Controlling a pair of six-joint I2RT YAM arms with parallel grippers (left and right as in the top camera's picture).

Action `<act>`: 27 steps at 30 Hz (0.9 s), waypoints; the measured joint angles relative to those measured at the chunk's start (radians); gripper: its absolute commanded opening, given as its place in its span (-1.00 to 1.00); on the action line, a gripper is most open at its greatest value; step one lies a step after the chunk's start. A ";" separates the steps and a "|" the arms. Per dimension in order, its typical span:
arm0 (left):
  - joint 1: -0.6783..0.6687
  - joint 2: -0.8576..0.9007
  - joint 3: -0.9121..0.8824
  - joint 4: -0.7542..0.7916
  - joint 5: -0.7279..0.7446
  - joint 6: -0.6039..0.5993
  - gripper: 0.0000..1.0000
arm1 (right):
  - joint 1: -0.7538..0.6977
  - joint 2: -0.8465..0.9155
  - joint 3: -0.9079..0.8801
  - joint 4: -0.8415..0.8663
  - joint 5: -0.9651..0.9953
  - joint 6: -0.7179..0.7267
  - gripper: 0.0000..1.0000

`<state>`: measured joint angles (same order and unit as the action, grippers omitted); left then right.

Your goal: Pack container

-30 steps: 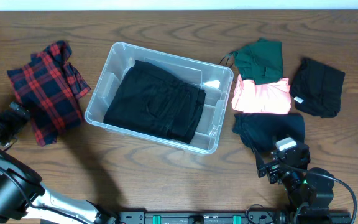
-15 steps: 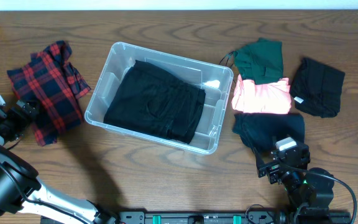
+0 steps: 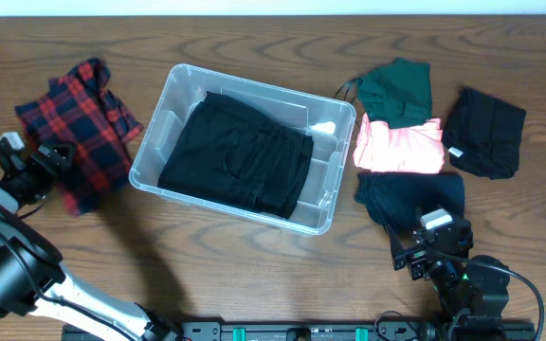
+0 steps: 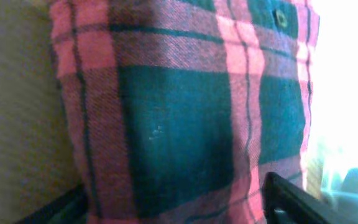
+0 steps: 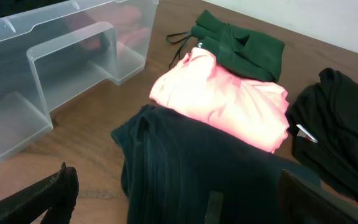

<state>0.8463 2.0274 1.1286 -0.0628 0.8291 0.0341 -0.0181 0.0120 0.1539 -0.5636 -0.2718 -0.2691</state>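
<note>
The clear plastic container (image 3: 263, 87) stands mid-table with a folded black garment (image 3: 240, 161) lying in it; its corner also shows in the right wrist view (image 5: 55, 56). A red and navy plaid shirt (image 3: 88, 123) lies left of it. My left gripper (image 3: 53, 159) is at the shirt's lower left edge, and the plaid cloth (image 4: 185, 106) fills the space between its wide-apart fingers (image 4: 173, 205). My right gripper (image 3: 408, 248) is open and empty (image 5: 173, 199), just in front of a dark navy garment (image 5: 185, 168).
Right of the container lie a green garment (image 3: 396, 87), a pink one (image 3: 401, 147), the navy one (image 3: 410, 199) and a black one (image 3: 486, 133). The pink (image 5: 222, 99), green (image 5: 241, 46) and black (image 5: 340, 130) garments also show in the right wrist view.
My left gripper has moved right from the table's left edge into the plaid shirt, and the shirt has bunched and shifted slightly right. The right arm has not moved.
</note>
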 measured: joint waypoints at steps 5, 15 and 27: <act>-0.012 0.007 -0.001 -0.001 0.005 -0.013 -0.42 | 0.000 0.000 0.000 0.000 0.000 0.000 0.98; 0.014 0.005 -0.002 -0.001 0.116 -0.039 -0.88 | 0.000 0.000 0.000 0.000 0.000 0.000 0.98; 0.034 -0.390 0.001 0.068 0.436 -0.196 -0.88 | 0.000 0.000 0.000 0.000 0.000 0.000 0.98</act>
<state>0.8799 1.6371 1.1297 0.0048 1.2655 -0.1616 -0.0181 0.0120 0.1539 -0.5636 -0.2718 -0.2691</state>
